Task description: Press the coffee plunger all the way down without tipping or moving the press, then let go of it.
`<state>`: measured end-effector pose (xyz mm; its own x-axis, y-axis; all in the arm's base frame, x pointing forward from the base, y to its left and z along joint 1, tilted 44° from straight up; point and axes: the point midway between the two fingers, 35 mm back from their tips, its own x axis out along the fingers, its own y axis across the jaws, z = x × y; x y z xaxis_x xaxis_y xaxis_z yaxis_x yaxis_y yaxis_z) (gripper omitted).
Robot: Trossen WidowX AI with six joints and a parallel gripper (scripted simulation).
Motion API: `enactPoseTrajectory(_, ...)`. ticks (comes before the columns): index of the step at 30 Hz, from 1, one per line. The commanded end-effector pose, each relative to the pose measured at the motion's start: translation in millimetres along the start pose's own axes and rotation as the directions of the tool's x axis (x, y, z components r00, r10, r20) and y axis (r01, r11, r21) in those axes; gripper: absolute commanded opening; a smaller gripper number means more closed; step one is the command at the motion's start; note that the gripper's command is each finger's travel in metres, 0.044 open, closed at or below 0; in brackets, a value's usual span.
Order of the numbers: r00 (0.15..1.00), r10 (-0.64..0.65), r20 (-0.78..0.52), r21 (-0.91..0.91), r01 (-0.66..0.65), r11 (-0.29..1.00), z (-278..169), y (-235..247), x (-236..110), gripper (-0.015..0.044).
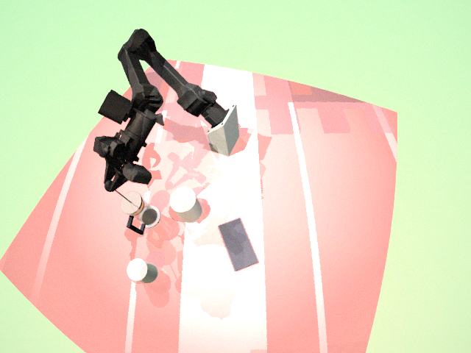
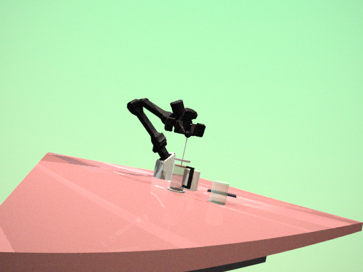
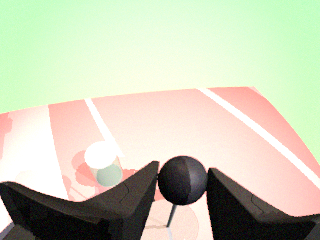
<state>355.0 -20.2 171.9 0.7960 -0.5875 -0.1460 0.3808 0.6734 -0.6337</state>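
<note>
A glass coffee press [image 1: 140, 211] [image 2: 179, 178] with a black handle stands upright on the pink table [image 1: 342, 212] [image 2: 88, 211]. Its thin rod [image 1: 122, 195] [image 2: 184, 149] [image 3: 172, 216] rises high to a dark round plunger knob [image 3: 180, 179] [image 2: 187, 134]. My gripper [image 3: 183, 171] [image 1: 110, 187] [image 2: 187, 134] is shut on the plunger knob, one finger on each side, well above the press. In the wrist view the press's round lid [image 3: 172, 232] shows below the knob.
A white cylinder [image 1: 185, 203] [image 2: 194, 179] stands just beside the press. A smaller pale cup [image 1: 140, 270] [image 2: 219, 191] [image 3: 104, 163] stands farther off. A flat dark slab [image 1: 238, 243] lies on the table. The arm's grey base block [image 1: 224, 132] [image 2: 164, 169] is behind the press.
</note>
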Motion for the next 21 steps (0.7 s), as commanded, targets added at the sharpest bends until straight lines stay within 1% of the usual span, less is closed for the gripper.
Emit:
enactPoseTrajectory(1, 0.999, -0.006, -0.042, -0.035, 0.004, 0.999, -22.1, 1.4, 7.5, 0.0120)
enactPoseTrajectory(21, 0.999, -0.006, -0.041, -0.036, 0.005, 0.999, -48.4, 1.7, 27.5, 0.0120)
